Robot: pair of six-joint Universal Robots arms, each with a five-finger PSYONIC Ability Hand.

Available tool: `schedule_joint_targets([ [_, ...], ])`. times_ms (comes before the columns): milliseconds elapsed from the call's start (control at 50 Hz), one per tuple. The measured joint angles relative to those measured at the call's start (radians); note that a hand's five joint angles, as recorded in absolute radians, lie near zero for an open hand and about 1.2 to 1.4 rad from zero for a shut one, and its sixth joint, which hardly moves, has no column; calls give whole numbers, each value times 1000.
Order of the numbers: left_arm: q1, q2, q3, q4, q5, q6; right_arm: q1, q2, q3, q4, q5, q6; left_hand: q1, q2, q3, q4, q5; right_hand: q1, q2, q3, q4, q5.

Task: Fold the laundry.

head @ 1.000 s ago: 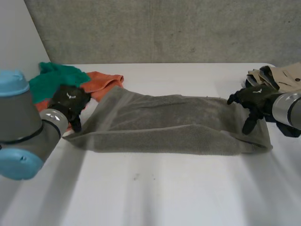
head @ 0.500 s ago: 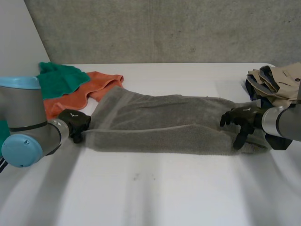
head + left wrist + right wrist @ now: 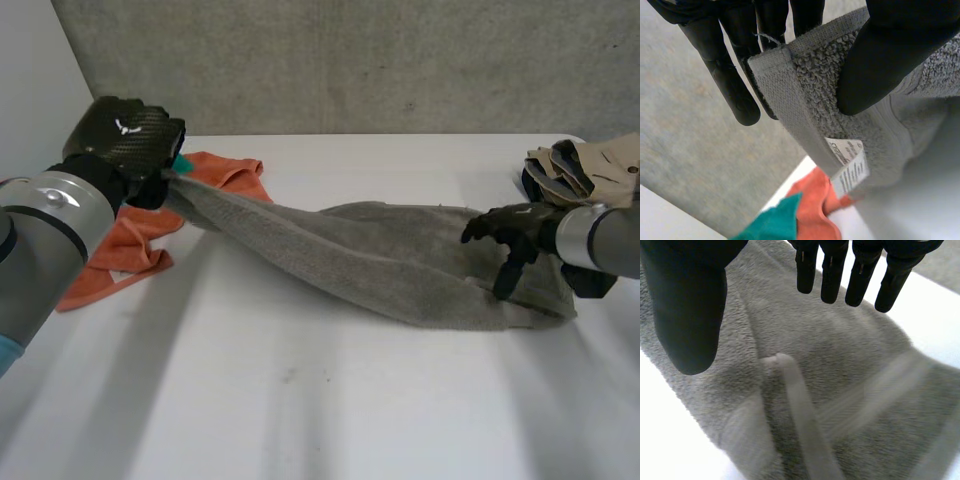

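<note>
Grey towel [image 3: 380, 265] hangs from my left hand [image 3: 130, 135]
I pinch its corner aloft; my right hand [image 3: 510, 228], fingers slack, is over the other end.

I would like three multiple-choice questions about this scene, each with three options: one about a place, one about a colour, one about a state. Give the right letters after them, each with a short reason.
1. Where is the pile of clothes?
A. At the far right corner of the table, beyond the right hand
B. In the middle of the table
C. At the near edge of the table

2. What colour is the cloth lying near the lifted end of the towel?
A. Yellow
B. Orange
C. Purple

3. What is the state of the left hand?
A. Open, flat on the table
B. Shut, holding nothing
C. Shut on a corner of the towel

Answers:
1 A: the head view shows the pile at that corner.
2 B: the cloth is plainly orange.
3 C: the left wrist view shows the thumb and fingers pinching the corner.
</note>
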Motion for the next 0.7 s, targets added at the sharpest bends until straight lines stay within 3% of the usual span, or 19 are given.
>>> schedule_joint_targets([
  [180, -10, 54, -39, 72, -2, 4, 59, 106, -36, -5, -43, 43, 0, 0, 0, 0, 0, 37, 31, 47, 45, 64],
  [240, -10, 58, -43, 80, -3, 4, 67, 125, -41, -5, -35, 41, 0, 0, 0, 0, 0, 333, 332, 349, 351, 358],
  [280, -9, 58, -44, 82, -3, 4, 70, 126, -41, -6, -19, 38, 0, 0, 0, 0, 0, 682, 691, 691, 680, 698],
  [340, -8, 55, -45, 82, -4, 3, 69, 96, -31, -15, 24, 29, 0, 0, 0, 0, 0, 750, 818, 843, 849, 825],
  [460, 1, 51, -53, 72, -5, 3, 49, -100, 76, -59, 95, -32, 0, 1, 1, 0, 0, 750, 818, 854, 865, 825],
  [620, 27, 142, -76, 2, -2, 19, -50, -522, 337, -35, 122, -382, 0, 2, 3, 0, 0, 750, 818, 854, 868, 825],
  [700, 32, 203, -76, -58, 0, 32, -68, -673, 392, -14, 123, -471, 0, 2, 3, 0, 0, 750, 818, 854, 868, 825],
])
